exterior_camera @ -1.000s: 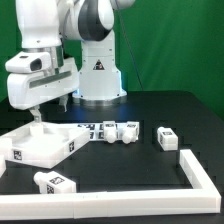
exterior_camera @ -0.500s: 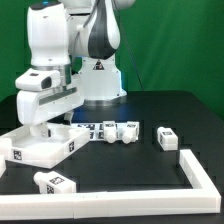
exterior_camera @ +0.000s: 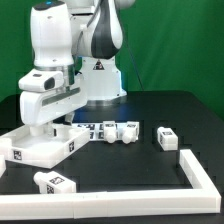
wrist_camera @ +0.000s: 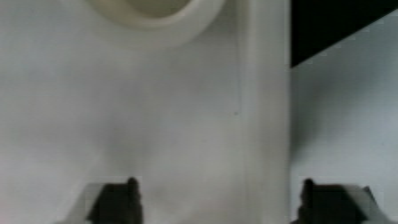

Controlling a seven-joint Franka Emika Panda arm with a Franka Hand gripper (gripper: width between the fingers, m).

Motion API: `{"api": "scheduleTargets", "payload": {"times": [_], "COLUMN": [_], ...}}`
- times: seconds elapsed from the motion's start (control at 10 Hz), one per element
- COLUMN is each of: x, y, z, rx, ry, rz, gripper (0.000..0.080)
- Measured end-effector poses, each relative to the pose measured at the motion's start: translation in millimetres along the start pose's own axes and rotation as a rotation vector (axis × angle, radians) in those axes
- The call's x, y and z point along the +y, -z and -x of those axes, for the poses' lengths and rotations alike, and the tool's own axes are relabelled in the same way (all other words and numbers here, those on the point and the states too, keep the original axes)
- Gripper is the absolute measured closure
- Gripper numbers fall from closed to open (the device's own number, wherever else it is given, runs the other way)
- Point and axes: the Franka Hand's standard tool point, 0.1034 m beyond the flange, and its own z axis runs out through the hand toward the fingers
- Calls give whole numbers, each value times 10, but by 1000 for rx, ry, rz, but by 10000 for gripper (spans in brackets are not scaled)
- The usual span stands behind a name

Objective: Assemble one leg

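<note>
two black fingertips (wrist_camera: pixel 116 200) of the gripper (wrist_camera: pixel 222 203) stand wide apart in the wrist view, so the claw is open and holds nothing. between them is the raised side wall of the square panel (wrist_camera: pixel 143 110), which has a round socket (wrist_camera: pixel 160 8). in the exterior view the gripper (exterior_camera: pixel 50 124) hangs low over this panel (exterior_camera: pixel 35 148), at the exterior view's left; if it touches the panel, i cannot tell. one leg (exterior_camera: pixel 55 182) lies near the panel, toward the camera. two legs (exterior_camera: pixel 127 131) lie side by side near the middle on a white marker sheet, and another leg (exterior_camera: pixel 166 139) lies alone at the exterior view's right, on the black table (exterior_camera: pixel 130 160). a white rail (exterior_camera: pixel 195 172) borders the table.
</note>
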Motion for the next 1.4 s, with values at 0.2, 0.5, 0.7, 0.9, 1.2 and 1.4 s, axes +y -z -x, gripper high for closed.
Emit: {"api": "scheduleTargets", "payload": {"times": [0.2,0.5,0.7,0.9,1.2,1.4], "x": [-2,-1,-4,68,45,29], "y": [-1,-2,54,397,723,686], "z": [1,6,14,-110,-554,-522], "rx": [0,-1,0,8,6,3], "ry": [0,-4,29,142,256,253], "rz": [0,0,7,15,29,19], "gripper": [635,745,745,745,745,745]}}
